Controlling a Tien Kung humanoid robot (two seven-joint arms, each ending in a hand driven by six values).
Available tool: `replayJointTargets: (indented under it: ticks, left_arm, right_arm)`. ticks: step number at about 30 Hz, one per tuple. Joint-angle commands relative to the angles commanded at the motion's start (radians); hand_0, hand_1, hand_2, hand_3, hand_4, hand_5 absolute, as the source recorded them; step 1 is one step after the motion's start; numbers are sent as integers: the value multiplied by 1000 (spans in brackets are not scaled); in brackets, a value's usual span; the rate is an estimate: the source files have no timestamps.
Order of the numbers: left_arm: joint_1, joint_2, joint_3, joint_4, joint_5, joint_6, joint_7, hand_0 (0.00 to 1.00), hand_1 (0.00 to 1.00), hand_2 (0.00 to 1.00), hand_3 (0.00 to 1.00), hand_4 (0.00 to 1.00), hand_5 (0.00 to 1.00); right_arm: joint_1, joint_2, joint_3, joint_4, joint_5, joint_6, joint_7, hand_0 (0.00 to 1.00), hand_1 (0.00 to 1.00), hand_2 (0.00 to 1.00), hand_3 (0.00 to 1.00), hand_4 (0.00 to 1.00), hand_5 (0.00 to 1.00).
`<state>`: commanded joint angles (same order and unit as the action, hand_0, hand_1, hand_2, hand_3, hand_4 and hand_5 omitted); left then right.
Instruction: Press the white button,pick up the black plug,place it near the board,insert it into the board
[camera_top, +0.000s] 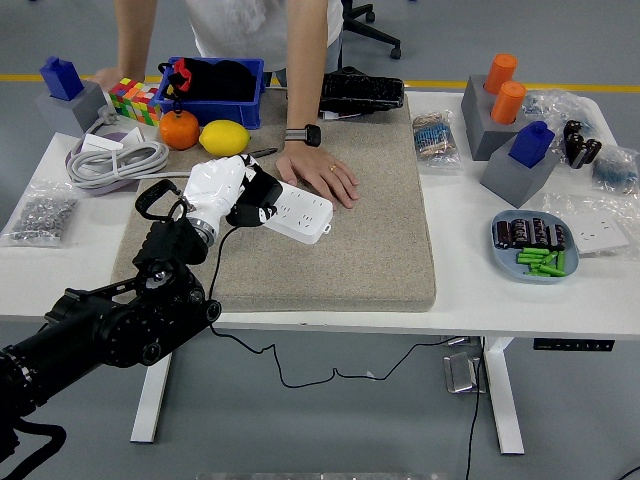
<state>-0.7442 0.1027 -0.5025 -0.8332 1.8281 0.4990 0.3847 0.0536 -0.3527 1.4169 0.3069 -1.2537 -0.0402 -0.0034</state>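
Left hand (235, 192): white, on a black arm entering from the lower left; fingers curled around the plug, held over the left end of the strip.
Plug (258, 199): black, gripped in the left hand, directly above the strip's left sockets; whether its prongs are seated cannot be told. Its black cable (215, 290) hangs down over the mat's front edge and below the table.
Strip (298, 212): white power board, lying diagonally on the mat, left end hidden by the hand and plug, right end just beside the person's hand.
Mat (340, 250): tan felt pad covering the table's middle.
Person's hand (322, 170): flat on the mat, palm down, fingertips near the strip's right end; a dark watch (302, 134) on the wrist. The other arm reaches toward the far left corner.
Table (470, 270): white.
Far left items: orange (180, 129) and lemon (224, 137) side by side, in front of a blue bin (212, 98); a pen (262, 153) just right of the lemon; coiled grey cable (118, 162) further left.
Right side: blue dish (534, 247) holding green and dark small parts; grey blocks with orange pegs (502, 85) behind it.
Right hand: outside the view.
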Motion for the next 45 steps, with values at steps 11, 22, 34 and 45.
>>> replayJointTargets:
  ticks: [11,22,34,45]
  left_arm:
    - [-23,-18,43,66,1,-1,2,268,266,269,564,587,2]
    - [-29,-26,58,103,-10,1,-2,272,269,271,564,589,2]
    - [-32,-33,59,127,-8,5,-1,269,271,271,565,591,2]
    - [-33,-36,66,136,-11,5,1,263,271,272,565,593,2]
  right_arm:
    - [1,1,0,2,0,1,-1,702,618,593,588,647,351]
    - [1,1,-3,5,2,1,-1,702,618,593,588,646,349]
    - [4,-1,-4,14,5,1,-1,701,616,592,588,645,349]
    - [3,-1,-5,13,4,1,-1,701,616,592,587,644,347]
